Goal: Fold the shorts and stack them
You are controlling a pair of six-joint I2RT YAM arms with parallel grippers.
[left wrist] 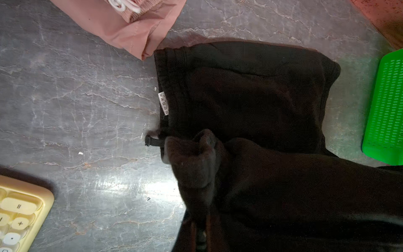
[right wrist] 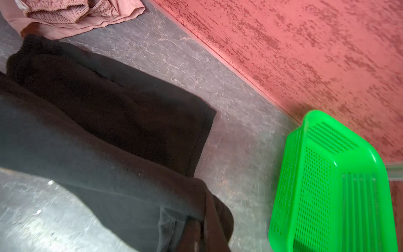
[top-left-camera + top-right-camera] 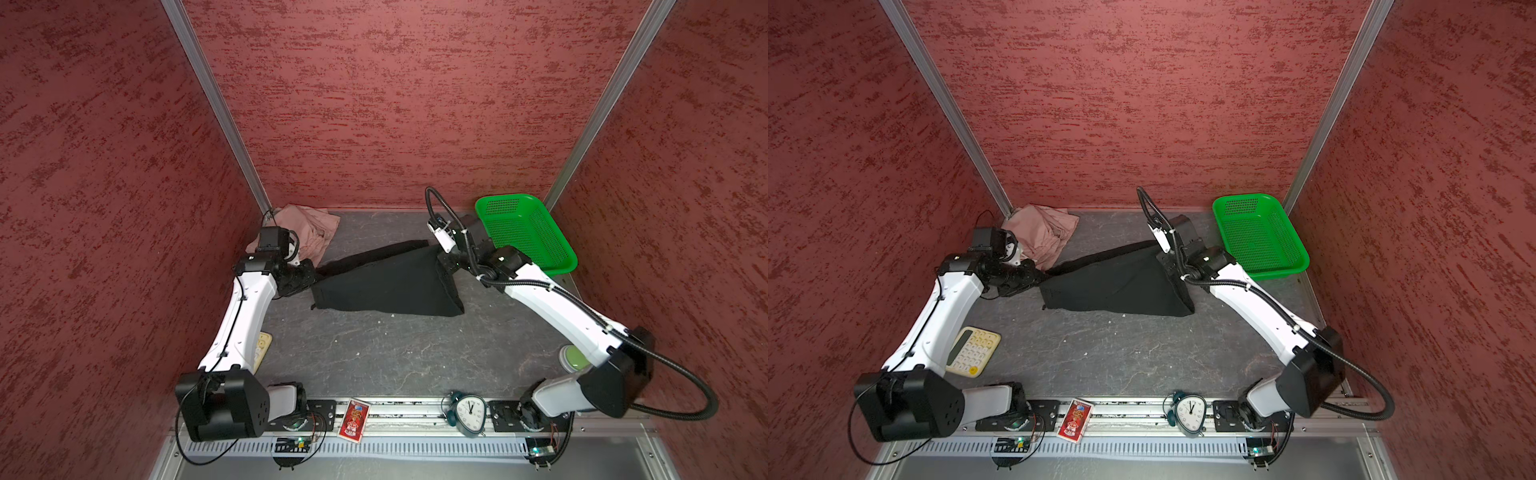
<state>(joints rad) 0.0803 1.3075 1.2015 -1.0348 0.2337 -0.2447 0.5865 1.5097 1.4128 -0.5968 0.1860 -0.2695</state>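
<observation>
Black shorts (image 3: 386, 286) are clamped by tightly closed left gripper (image 3: 313, 276) and right gripper (image 3: 442, 259), one per end, long axis running left-right.

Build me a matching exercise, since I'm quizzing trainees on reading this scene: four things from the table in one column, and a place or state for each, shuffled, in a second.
Things
1. black shorts
2. pink shorts
3. basket
4. clock

Places or states
A. on the front rail
B. in the far right corner
C. held up at both ends, mid-table
D. bunched in the far left corner

Pairs: 1-C, 2-D, 3-B, 4-A
</observation>
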